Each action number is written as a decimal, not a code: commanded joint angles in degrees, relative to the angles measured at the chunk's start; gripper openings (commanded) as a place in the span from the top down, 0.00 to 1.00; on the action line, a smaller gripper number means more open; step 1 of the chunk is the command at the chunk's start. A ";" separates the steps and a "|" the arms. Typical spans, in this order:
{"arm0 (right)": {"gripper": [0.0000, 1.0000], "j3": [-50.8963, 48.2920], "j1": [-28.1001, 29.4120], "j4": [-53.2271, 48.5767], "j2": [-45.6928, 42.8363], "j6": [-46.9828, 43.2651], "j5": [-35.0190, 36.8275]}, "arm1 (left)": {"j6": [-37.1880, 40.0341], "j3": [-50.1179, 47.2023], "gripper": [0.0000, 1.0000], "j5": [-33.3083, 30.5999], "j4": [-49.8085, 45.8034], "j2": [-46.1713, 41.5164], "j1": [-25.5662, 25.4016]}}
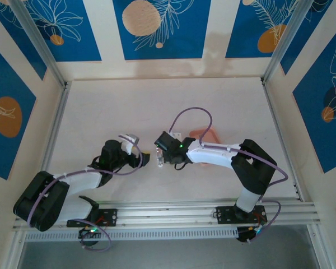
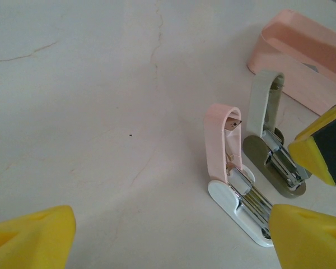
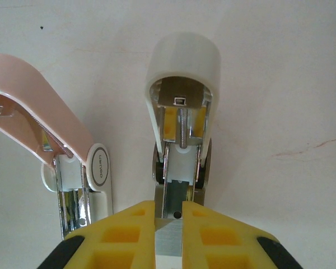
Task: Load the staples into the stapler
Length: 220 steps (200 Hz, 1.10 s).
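Observation:
Two thumb-sized staplers stand hinged open side by side on the table: a pink one (image 2: 221, 148) (image 3: 39, 106) and a grey one (image 2: 265, 115) (image 3: 182, 73). My right gripper (image 3: 168, 216) (image 1: 159, 158) is shut on a grey metallic strip of staples (image 3: 168, 238), held at the near end of the grey stapler's open channel (image 3: 176, 193). My left gripper (image 2: 168, 241) (image 1: 147, 159) stands wide open, low over the table. Its right finger (image 2: 311, 238) overlaps the front end of the pink stapler's base; whether it touches is unclear.
The shallow pink tray (image 2: 291, 50) (image 1: 206, 136) lies just to the right of the staplers, partly under the right arm. Aluminium frame rails border the table on the left (image 1: 55, 126) and right (image 1: 277, 126). Open table stretches to the far side.

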 commanded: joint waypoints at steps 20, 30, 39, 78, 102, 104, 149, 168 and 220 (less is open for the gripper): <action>0.85 1.60 -0.82 0.32 0.78 -0.31 1.22 | 0.27 0.24 0.11 -0.87 0.67 -0.82 0.53; 0.85 1.76 -0.91 0.32 0.98 -0.75 1.40 | -0.12 0.15 0.11 -0.94 0.98 -0.72 0.55; 0.85 1.87 -0.99 -0.04 1.14 -0.84 1.81 | -0.34 0.14 0.11 -0.94 1.39 -0.60 0.58; 0.85 1.19 -1.57 0.17 1.19 -1.15 1.18 | -1.11 0.14 0.11 -0.74 2.50 0.22 0.59; 0.85 1.14 -1.54 1.22 1.55 -1.48 0.14 | -1.34 0.14 0.11 -0.65 2.86 0.49 0.53; 0.85 1.16 -1.53 1.34 1.61 -1.51 0.04 | -1.32 0.14 0.11 -0.69 2.87 0.48 0.52; 0.85 1.43 -1.61 1.44 2.49 -1.97 -0.57 | -1.32 0.23 0.11 -0.75 2.88 0.58 0.54; 0.85 1.69 -1.70 0.79 2.84 -1.84 -0.64 | -1.25 0.23 0.11 -0.74 2.80 0.53 0.58; 0.85 1.69 -1.44 0.15 2.38 -1.61 -0.65 | -1.26 0.25 0.11 -0.73 2.75 0.93 0.53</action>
